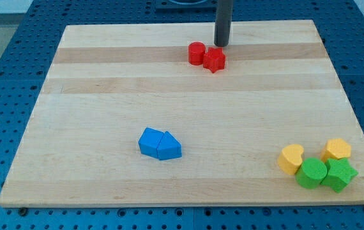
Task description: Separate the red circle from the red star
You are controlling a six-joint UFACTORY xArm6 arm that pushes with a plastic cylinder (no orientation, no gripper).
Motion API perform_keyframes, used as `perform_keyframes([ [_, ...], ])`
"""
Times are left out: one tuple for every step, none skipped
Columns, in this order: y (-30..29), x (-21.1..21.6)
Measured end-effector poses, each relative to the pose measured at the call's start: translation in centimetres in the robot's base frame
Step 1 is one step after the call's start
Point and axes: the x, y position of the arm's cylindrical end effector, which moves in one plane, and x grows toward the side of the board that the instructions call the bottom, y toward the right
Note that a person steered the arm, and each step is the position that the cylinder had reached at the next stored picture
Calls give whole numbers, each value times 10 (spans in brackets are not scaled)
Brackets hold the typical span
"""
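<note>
Camera view shows the red circle [197, 53] touching the red star [214, 60] near the counter's [105, 96] top edge. Both look light, rigid, sliding easily. No fingers; my tip [221, 45] sits just above the star, holding nothing.

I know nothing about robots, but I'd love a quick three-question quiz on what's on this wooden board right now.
1. True or false: the red circle and red star touch.
2. My tip sits where? A) just above the red star B) beside the blue blocks C) among the green blocks
3. Fill in: the yellow blocks lie at the view's bottom ____.

Key: 1 true; 2 A; 3 right.
</note>
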Motion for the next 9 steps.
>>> perform_keyframes([
  [-13,0],
  [-23,1],
  [-37,6],
  [-55,29],
  [-66,47],
  [-80,64],
  [-94,81],
  [-101,92],
  [-109,101],
])
